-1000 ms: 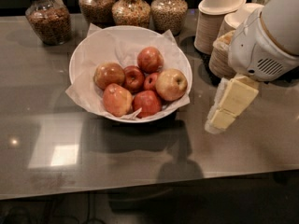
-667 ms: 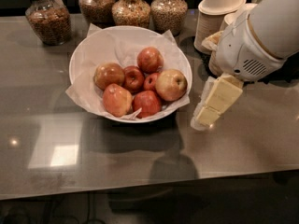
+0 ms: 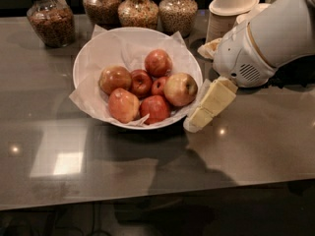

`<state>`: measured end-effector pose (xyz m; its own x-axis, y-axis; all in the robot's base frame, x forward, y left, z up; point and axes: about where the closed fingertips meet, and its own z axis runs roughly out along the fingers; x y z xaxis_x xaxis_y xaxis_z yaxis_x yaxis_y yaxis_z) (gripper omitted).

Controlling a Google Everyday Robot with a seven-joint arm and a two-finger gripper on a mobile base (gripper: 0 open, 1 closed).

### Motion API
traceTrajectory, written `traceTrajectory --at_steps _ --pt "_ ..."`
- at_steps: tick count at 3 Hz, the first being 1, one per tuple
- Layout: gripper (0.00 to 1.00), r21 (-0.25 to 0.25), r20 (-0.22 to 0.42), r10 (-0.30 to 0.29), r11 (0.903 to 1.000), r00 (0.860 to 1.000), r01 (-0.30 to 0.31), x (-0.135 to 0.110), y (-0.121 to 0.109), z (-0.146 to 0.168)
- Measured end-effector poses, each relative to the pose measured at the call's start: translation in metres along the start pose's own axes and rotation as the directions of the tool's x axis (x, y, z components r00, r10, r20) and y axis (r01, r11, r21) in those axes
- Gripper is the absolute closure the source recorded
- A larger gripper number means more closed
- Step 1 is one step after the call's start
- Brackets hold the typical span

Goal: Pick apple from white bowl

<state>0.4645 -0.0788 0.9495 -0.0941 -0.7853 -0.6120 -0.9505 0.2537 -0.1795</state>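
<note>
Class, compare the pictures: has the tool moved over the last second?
Yes. The tool has moved left towards the white bowl, which has stayed put. The tool is now beside the bowl's right rim.

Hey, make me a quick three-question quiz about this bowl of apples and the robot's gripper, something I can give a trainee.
1. True or false: the gripper holds the apple above the white bowl.
2. Where is the gripper? A) down among the fruit; B) just outside the bowl's rim, low over the table; C) above the glass jars.
3. Short answer: which fruit in the bowl lies nearest the gripper?

Key:
1. False. The apple lies in the bowl.
2. B.
3. The apple, the palest one, yellow-cream with a blush.
</note>
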Motion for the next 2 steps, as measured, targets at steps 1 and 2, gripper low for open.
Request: traceTrajectory --at_steps 1,2 --pt "0.04 -0.011 0.040 0.007 0.9999 0.999 -0.006 -0.0022 -0.0061 0.0097" --pt "0.06 -0.002 0.051 0.000 1.0000 0.999 0.000 -0.0026 -0.0121 0.0156"
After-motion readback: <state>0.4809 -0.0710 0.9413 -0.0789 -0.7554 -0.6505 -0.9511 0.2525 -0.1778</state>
